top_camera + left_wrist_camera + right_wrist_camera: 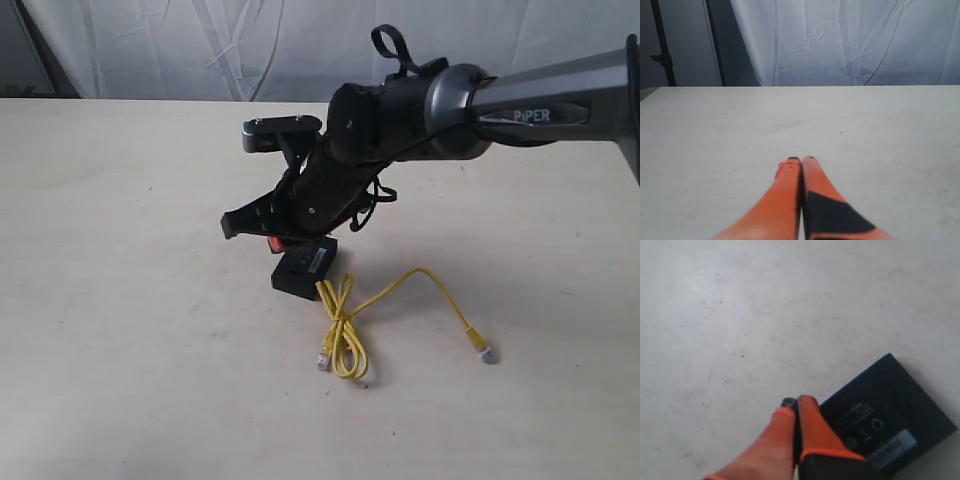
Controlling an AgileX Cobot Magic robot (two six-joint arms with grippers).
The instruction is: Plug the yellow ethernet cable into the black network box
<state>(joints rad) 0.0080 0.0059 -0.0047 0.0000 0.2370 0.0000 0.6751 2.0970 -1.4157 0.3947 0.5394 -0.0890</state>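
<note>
pale cream table [120, 330], matt, lightly speckled; white creased curtain [840, 40] hanging behind its far edge, dark stand pole [662, 45] beside the curtain in the left wrist view.

black network box [304, 268]: flat, lying on the table near the middle, label side up, partly overhung by the right arm's wrist. in the right wrist view the box [890, 420] sits just beside the orange fingers.

yellow ethernet cable [345, 325]: on the table, knotted loops touching or just beside the box's near corner; one clear plug lies by the loops, the other at the end of a strand running off to the right, well apart from the box. neither plug is in the box.

right gripper [796, 402]: jaws pressed together, holding nothing, tips low over the table beside the box's edge.

left gripper [801, 160]: jaws pressed together, empty, over bare table.
</note>
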